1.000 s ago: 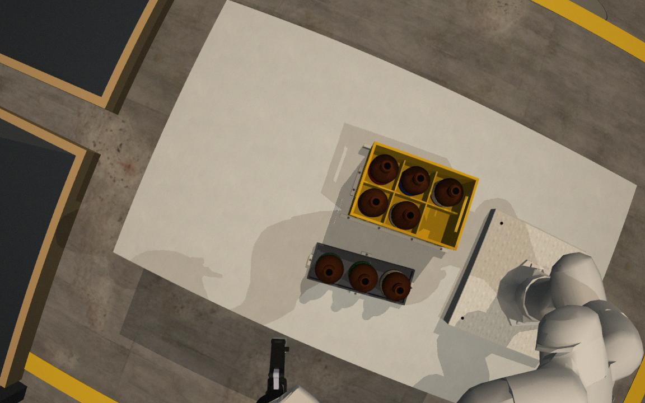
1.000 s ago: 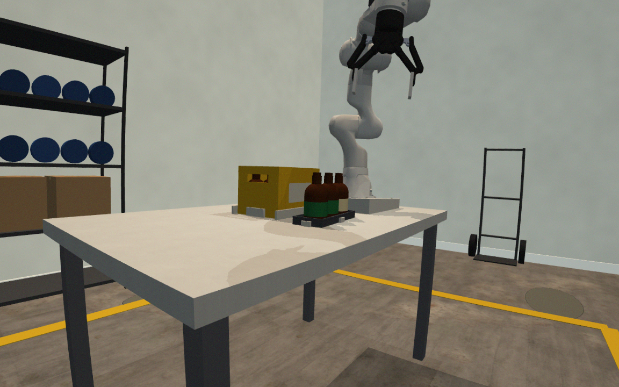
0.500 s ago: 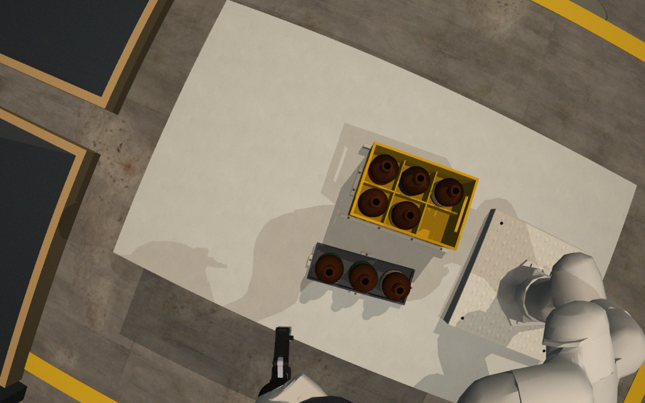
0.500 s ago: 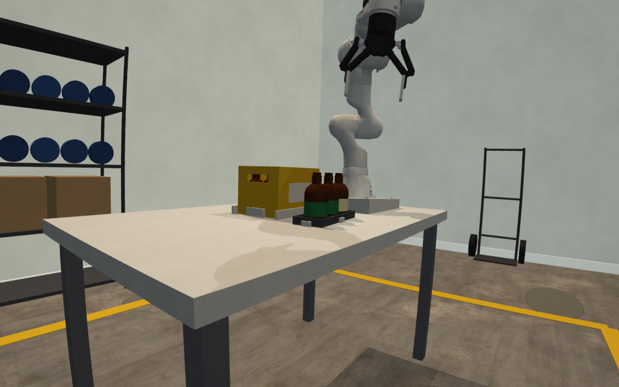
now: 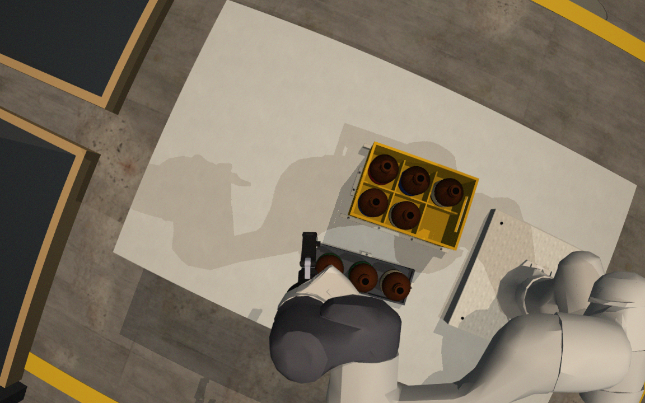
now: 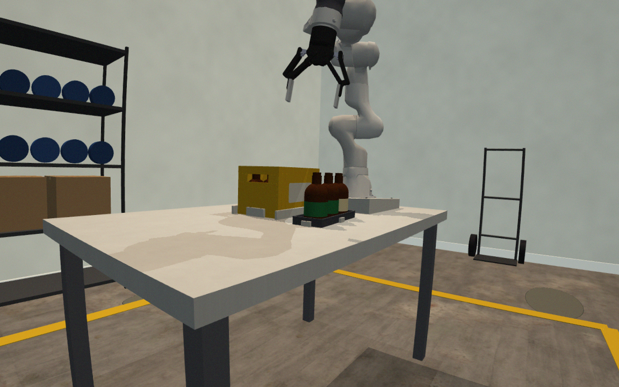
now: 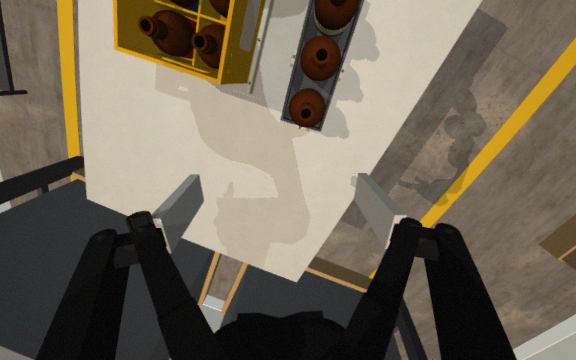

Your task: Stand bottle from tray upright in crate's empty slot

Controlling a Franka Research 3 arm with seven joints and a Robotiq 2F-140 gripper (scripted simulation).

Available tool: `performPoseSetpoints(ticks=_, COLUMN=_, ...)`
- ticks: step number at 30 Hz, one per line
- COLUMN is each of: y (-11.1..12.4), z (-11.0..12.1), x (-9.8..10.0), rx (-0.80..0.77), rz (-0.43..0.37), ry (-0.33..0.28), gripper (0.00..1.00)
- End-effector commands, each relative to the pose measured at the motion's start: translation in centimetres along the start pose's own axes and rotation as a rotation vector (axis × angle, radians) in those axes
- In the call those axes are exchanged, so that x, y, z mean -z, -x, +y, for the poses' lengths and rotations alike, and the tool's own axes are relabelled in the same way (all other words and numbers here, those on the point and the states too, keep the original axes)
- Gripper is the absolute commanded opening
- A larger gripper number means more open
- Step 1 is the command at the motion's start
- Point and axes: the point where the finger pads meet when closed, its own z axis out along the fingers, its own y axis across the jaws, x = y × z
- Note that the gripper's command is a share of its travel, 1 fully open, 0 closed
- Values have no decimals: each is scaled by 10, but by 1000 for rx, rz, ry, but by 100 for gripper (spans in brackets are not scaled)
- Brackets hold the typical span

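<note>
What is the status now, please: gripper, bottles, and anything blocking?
Gripper open, empty, high above tray. Three bottles upright in tray; crate corner slot empty. No obstruction seen.

From the top view, the white arm's wrist covers part of the end brown glass bottle (image 5: 328, 261) in the dark grey tray (image 5: 409, 275). In the wrist view, the upper edge cuts off the yellow plastic crate (image 7: 233, 60) and the far bottle (image 7: 335, 12). The label colours cannot be told there.

Bright, sharp — soft shadows, edges curved
</note>
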Motion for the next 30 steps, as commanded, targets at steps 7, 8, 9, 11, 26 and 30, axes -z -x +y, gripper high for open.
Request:
performPoseSetpoints(ticks=7, y=-40, z=-74, x=-22, rx=183, rz=-9, ry=3, gripper=100)
performPoseSetpoints(ticks=8, y=-40, z=-74, x=-22, rx=183, rz=-9, ry=3, gripper=100)
performPoseSetpoints(ticks=9, y=-40, z=-74, x=-22, rx=183, rz=-9, ry=3, gripper=100)
performPoseSetpoints(ticks=11, y=-40, z=-74, x=-22, rx=183, rz=-9, ry=3, gripper=100)
performPoseSetpoints(ticks=26, y=-146, z=-168, x=-76, rx=317, rz=10, ry=52, gripper=100)
performPoseSetpoints(ticks=30, y=-171, z=-180, x=-89, rx=350, rz=9, ry=70, gripper=100)
